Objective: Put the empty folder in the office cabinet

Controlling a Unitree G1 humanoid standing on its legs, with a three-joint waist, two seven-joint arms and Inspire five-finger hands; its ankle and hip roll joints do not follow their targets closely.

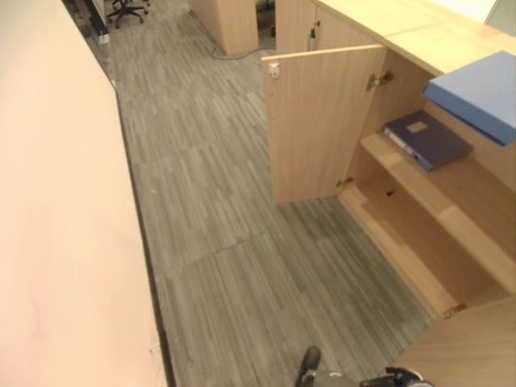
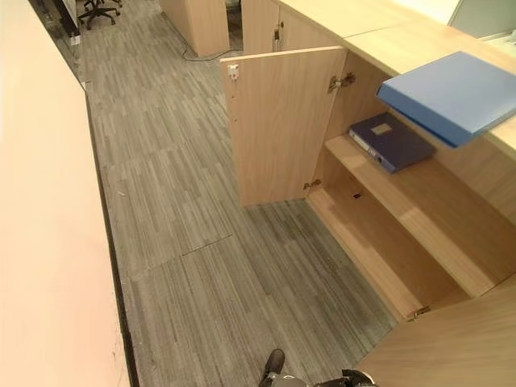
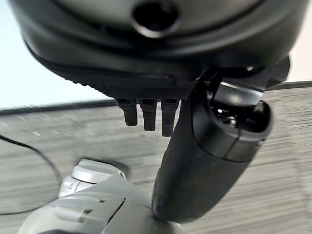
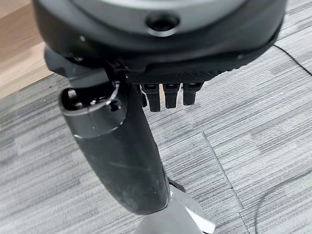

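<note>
The wooden office cabinet [image 1: 451, 201] stands at the right with its door [image 1: 318, 121] swung wide open. A dark blue folder [image 1: 427, 139] lies flat on the upper shelf inside. A light blue folder [image 2: 451, 93] lies on the cabinet's top, jutting out over the opening. The lower shelf [image 1: 403, 242] is bare. My left hand [image 3: 209, 146] hangs over the grey carpet, fingers straight and thumb out, holding nothing. My right hand [image 4: 117, 146] hangs the same way above the carpet, also holding nothing. Both hands are well away from the folders.
A pale partition wall [image 1: 56, 226] runs along the left. Grey carpet [image 1: 226, 242] stretches between it and the cabinet. More wooden cabinets [image 1: 230, 24] and an office chair [image 1: 127, 8] stand at the far end. A second cabinet door [image 1: 468, 347] is open at the lower right.
</note>
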